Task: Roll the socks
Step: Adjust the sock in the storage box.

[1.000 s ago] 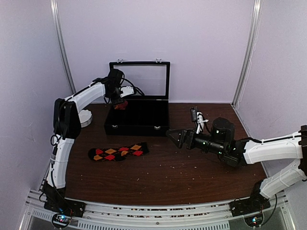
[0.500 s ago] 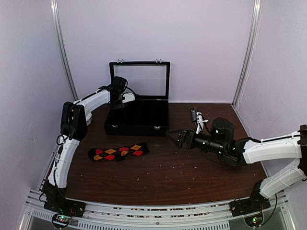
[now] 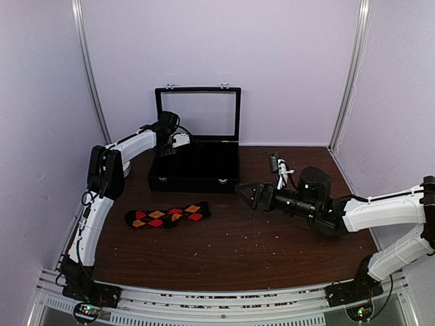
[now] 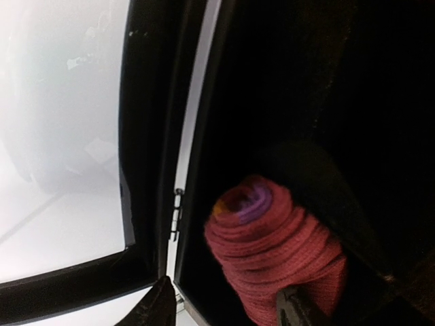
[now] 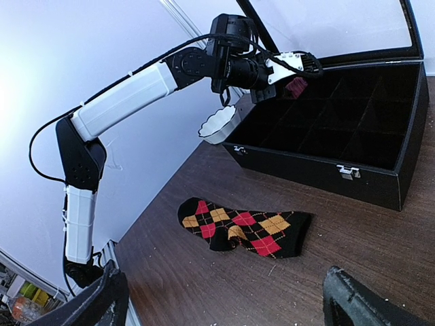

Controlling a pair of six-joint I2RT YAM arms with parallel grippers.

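The left gripper [image 4: 224, 309] is open over the rolled pink sock [image 4: 272, 265], while the argyle sock [image 3: 168, 216] is lying left-to-right by the desk's [image 3: 272, 244] left edge, left of the released right gripper [image 3: 243, 193].

From my station I see pale lilac walls on three sides: the back wall [image 3: 285, 61], the left wall [image 3: 34, 136] and the right wall [image 3: 401, 102]. A slim metal post stands in each back corner, the left post [image 3: 88, 75] and the right post [image 3: 350, 75], both leaning in the overhead view. The tabletop [image 3: 231, 258] is dark brown wood, dotted with pale specks [image 3: 272, 234]. A ribbed metal rail [image 3: 217, 303] runs along its near edge. The light is even and soft.
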